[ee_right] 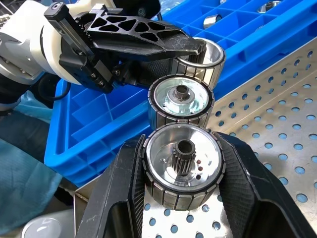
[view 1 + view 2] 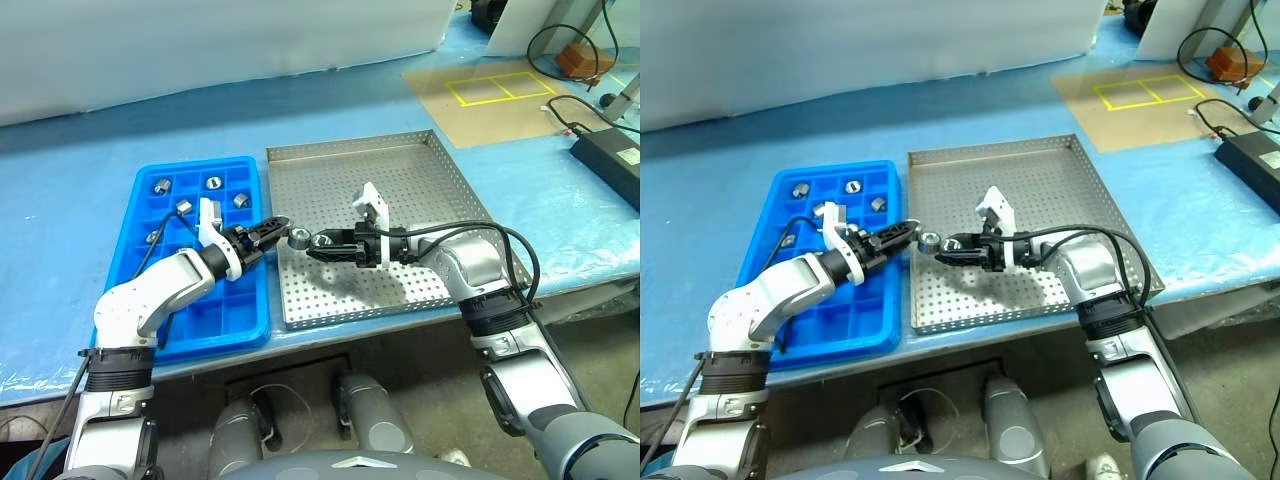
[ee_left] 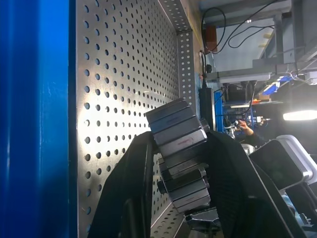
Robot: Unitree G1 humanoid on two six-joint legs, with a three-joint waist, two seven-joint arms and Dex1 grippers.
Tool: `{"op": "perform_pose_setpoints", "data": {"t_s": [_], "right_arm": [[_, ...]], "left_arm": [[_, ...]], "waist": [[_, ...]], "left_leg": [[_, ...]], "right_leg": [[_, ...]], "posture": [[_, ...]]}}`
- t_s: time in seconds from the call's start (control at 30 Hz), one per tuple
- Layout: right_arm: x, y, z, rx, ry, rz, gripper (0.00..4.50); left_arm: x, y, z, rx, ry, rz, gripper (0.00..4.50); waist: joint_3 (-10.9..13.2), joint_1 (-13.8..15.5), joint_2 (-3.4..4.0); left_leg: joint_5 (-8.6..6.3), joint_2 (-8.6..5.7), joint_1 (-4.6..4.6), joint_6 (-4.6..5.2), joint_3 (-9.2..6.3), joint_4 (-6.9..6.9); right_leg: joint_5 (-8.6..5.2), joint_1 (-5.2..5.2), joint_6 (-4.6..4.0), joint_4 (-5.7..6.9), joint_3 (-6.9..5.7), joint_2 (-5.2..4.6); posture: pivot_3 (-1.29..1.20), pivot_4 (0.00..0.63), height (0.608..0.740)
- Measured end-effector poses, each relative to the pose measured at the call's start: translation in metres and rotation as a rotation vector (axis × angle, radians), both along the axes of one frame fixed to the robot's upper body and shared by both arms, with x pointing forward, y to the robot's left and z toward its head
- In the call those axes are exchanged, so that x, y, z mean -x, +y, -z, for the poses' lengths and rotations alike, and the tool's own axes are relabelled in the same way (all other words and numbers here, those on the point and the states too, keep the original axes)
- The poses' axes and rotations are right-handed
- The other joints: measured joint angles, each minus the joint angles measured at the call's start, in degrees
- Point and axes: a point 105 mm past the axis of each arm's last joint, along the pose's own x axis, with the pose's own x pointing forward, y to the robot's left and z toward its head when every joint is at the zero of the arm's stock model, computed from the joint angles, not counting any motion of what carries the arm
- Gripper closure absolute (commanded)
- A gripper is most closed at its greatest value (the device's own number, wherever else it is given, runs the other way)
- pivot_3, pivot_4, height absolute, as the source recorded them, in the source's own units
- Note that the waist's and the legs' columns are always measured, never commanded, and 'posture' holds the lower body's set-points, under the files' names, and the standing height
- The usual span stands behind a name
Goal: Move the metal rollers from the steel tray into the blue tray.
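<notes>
Metal rollers (image 1: pixel 181 148) hang stuck together in a short chain, up in the air between the two arms, over the near-left part of the steel tray (image 2: pixel 400 175), close to its edge beside the blue tray (image 2: pixel 150 215). Right gripper (image 1: pixel 181 171) has its jaws clamped on the nearest roller, a toothed hub showing at its centre. Left gripper (image 1: pixel 195 47) comes in from over the blue tray, jaws pinched tight on the far roller of the chain. A third roller (image 1: pixel 181 99) sits sandwiched between them. Meanwhile other rollers (image 2: pixel 213 183) already lie in separate compartments at the far end of the blue tray. Both trays rest side by side on the blue-covered desk (image 2: pixel 90 170).
</notes>
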Motion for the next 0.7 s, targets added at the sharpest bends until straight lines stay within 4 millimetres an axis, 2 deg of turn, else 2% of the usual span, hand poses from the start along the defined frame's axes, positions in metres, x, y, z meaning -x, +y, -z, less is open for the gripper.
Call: {"op": "perform_pose_setpoints", "data": {"t_s": [0.2, 0.37, 0.47, 0.57, 0.6, 0.7], "right_arm": [[-0.006, 0.003, -0.012, -0.033, -0.025, 0.018, 2.86], [-0.007, 0.004, -0.015, -0.034, -0.034, 0.020, 2.86], [-0.007, 0.005, -0.018, -0.060, -0.025, 0.018, 2.86], [-0.009, 0.010, -0.029, -0.093, -0.050, 0.008, 2.86], [-0.009, 0.009, -0.031, -0.089, -0.056, 0.004, 2.86], [-0.005, 0.003, -0.009, -0.045, 0.013, 0.015, 2.86]], "left_arm": [[-0.008, 0.003, -0.020, -0.090, -0.168, 0.013, 3.26], [-0.012, 0.004, -0.022, -0.157, -0.244, 0.021, 3.26], [-0.013, 0.003, -0.029, -0.228, -0.360, 0.007, 3.26], [-0.016, 0.000, -0.045, -0.294, -0.549, -0.056, 3.26], [-0.018, 0.004, -0.051, -0.319, -0.614, -0.101, 3.26], [-0.024, 0.033, -0.070, -0.421, -0.753, -0.240, 3.26]], "waist": [[0.00, -0.07, 0.00], [0.00, -0.08, 0.00], [0.00, -0.12, 0.00], [0.00, -0.19, 0.00], [-0.01, -0.26, -0.02], [-0.05, -0.43, -0.10]], "left_leg": [[0.00, 0.00, 0.02, -0.01, 0.00, 0.00], [0.04, 0.00, 0.00, 0.07, 0.00, -0.04], [0.04, 0.01, -0.01, 0.07, 0.00, -0.04], [0.03, 0.01, 0.00, 0.05, 0.00, -0.04], [0.02, 0.02, 0.02, 0.04, 0.00, -0.04], [0.03, 0.04, 0.05, -0.01, -0.02, -0.11]], "right_leg": [[0.00, 0.00, 0.00, 0.00, 0.02, 0.00], [0.01, -0.02, -0.01, -0.01, 0.02, 0.00], [0.01, -0.02, -0.01, -0.01, 0.02, 0.00], [0.01, 0.01, -0.01, -0.03, 0.01, -0.01], [0.01, 0.02, -0.01, -0.03, 0.01, -0.01], [0.01, 0.03, -0.01, -0.04, -0.03, 0.01]], "posture": [[-0.63, 0.150, 0.740], [-0.63, 0.150, 0.740], [-0.63, 0.150, 0.740], [-0.63, 0.150, 0.740], [-0.63, 0.150, 0.740], [-0.62, 0.150, 0.740]]}}
